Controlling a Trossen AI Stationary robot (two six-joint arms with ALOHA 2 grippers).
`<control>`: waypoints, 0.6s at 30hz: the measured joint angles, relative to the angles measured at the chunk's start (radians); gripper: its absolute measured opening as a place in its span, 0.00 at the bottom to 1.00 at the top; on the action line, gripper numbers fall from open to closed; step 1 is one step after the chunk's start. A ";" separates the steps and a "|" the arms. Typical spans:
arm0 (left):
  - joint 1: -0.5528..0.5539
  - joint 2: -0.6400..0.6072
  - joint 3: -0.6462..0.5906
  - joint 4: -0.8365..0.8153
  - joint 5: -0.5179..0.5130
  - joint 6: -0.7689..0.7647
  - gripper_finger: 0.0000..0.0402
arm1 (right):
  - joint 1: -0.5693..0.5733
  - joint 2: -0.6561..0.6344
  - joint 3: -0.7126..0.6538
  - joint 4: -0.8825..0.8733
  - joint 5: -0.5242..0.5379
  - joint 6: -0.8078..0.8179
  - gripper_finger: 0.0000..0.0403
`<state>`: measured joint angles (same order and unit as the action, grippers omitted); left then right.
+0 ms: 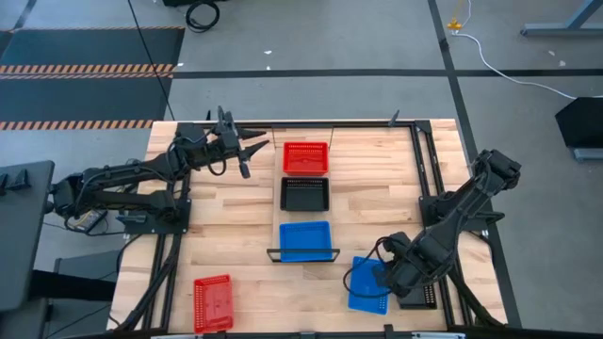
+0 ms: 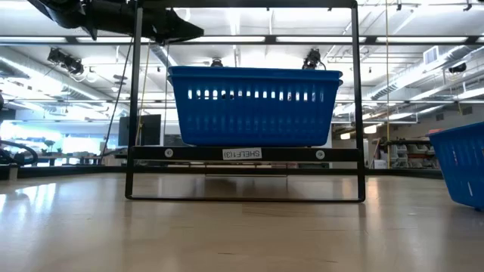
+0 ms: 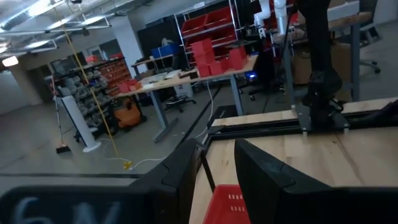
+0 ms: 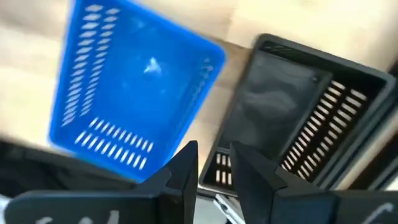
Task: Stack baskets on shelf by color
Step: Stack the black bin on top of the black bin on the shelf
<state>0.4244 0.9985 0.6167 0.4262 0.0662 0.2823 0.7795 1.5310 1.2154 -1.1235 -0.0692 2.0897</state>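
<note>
From above, you see the shelf [image 1: 303, 252] in the middle of the table, carrying a red basket [image 1: 305, 156] at its far end, a black basket [image 1: 305, 193] next, and a blue basket [image 1: 305, 239] by the black frame. Left of the shelf's far end hovers the left gripper [image 1: 252, 149], fingers a little apart and empty, just beside the red basket but not touching. To the right of the frame end, the right gripper [image 1: 388, 275] stands over a second blue basket [image 1: 367, 284]; the arm covers part of it, and a black basket [image 1: 418, 296] shows only as a corner. Another red basket [image 1: 213, 302] lies well left of the frame end.

At table height, the blue basket [image 2: 255, 105] on the shelf [image 2: 242, 154] fills the frame; another blue one [image 2: 460, 171] is cut off at the edge.

In the left wrist view, only a red corner [image 3: 225, 206] shows between the fingers [image 3: 186, 171].

In the right wrist view, the fingers [image 4: 184, 167] stand slightly parted, holding nothing, above the gap between the blue basket [image 4: 134, 87] and the black one [image 4: 298, 118]; this picture is blurred.
</note>
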 joint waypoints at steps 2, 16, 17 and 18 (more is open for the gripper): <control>0.000 0.000 0.020 -0.020 0.001 0.029 0.29 | 0.000 0.009 -0.008 0.000 -0.012 0.058 0.25; -0.002 -0.002 0.107 -0.182 -0.001 0.033 0.29 | -0.008 0.022 -0.145 0.111 -0.032 0.066 0.31; -0.003 -0.006 0.107 -0.191 -0.001 0.016 0.29 | 0.003 0.022 -0.157 0.126 -0.031 0.075 0.31; -0.005 -0.007 0.107 -0.192 0.000 0.004 0.29 | 0.014 0.022 -0.169 0.136 -0.031 0.080 0.32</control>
<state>0.4192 0.9912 0.7235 0.2340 0.0659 0.2860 0.7938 1.5532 1.0465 -0.9877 -0.0998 2.1693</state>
